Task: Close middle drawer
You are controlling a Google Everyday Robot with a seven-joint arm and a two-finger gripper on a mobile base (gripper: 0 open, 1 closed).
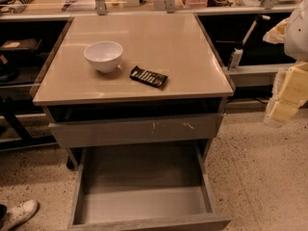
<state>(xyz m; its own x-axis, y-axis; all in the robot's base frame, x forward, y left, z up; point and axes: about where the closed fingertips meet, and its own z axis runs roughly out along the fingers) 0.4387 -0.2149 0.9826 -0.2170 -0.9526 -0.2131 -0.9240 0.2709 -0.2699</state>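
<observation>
The middle drawer [144, 203] is pulled far out below the cabinet, toward the bottom of the view. Its smooth grey floor is bare, and its plain front [149, 223] runs along the bottom edge of the frame. Above it, a taller grey drawer front with pale scratch marks [137, 130] stands slightly out under the countertop. My gripper [285, 100], with pale yellow parts, hangs at the right edge. It is beside the cabinet's right corner, above and to the right of the open drawer, and touches nothing.
A white bowl [103, 56] and a dark snack bar [148, 76] lie on the beige countertop [183, 42]. A white shoe [18, 212] is on the speckled floor at bottom left. Dark shelving flanks the cabinet on both sides, and cluttered desks stand behind it.
</observation>
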